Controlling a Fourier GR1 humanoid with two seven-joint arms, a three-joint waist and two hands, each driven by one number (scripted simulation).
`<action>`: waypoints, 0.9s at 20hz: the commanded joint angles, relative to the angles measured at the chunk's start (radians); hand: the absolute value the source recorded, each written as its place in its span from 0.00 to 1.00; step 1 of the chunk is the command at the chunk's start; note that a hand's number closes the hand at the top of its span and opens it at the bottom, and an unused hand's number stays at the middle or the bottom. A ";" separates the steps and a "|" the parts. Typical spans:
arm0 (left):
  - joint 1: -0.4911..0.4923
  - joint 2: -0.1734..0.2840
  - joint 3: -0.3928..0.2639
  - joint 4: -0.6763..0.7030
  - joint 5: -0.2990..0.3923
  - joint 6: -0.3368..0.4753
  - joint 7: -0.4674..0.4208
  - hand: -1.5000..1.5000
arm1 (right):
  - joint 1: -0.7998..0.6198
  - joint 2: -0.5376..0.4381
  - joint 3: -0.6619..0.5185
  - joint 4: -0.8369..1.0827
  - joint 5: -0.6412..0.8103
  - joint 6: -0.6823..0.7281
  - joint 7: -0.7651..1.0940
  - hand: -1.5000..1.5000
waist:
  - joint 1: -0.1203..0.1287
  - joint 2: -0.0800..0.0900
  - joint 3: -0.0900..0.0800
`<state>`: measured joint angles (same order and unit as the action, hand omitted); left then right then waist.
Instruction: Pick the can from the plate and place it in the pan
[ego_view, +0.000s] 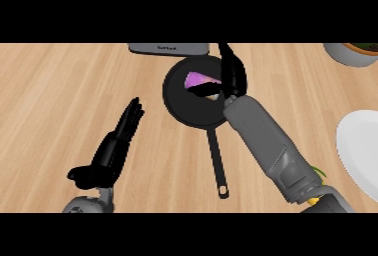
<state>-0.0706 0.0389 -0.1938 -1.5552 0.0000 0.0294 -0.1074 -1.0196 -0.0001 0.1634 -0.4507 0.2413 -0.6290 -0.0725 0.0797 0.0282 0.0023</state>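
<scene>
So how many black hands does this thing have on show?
2. The left hand stands open at lower left; the right hand reaches over the pan, by the purple can.

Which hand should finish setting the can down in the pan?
Right. The right hand is already over the pan, fingers stretched out past the can. The left hand rests open on the counter, beside the pan and apart from it.
</scene>
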 joint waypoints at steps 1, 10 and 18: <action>-0.001 0.018 0.027 -0.008 0.013 -0.007 0.013 0.50 | 0.040 0.000 -0.106 0.001 -0.113 0.024 -0.171 0.00 | -0.027 -0.008 0.000; 0.078 0.012 0.025 -0.042 -0.003 0.014 -0.007 0.50 | 0.179 -0.077 -0.192 -0.107 -0.261 0.438 -0.304 0.00 | -0.075 -0.028 -0.002; 0.028 -0.001 0.043 -0.008 -0.015 0.015 0.009 0.50 | 0.413 -0.075 -0.079 -0.389 -0.200 0.521 -0.282 0.00 | -0.083 -0.031 -0.002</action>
<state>-0.0405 0.0499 -0.1398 -1.5566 0.0017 0.0390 -0.1062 -0.7102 -0.0778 0.0450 -0.7161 0.0164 -0.1280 -0.3519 -0.0031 -0.0019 0.0000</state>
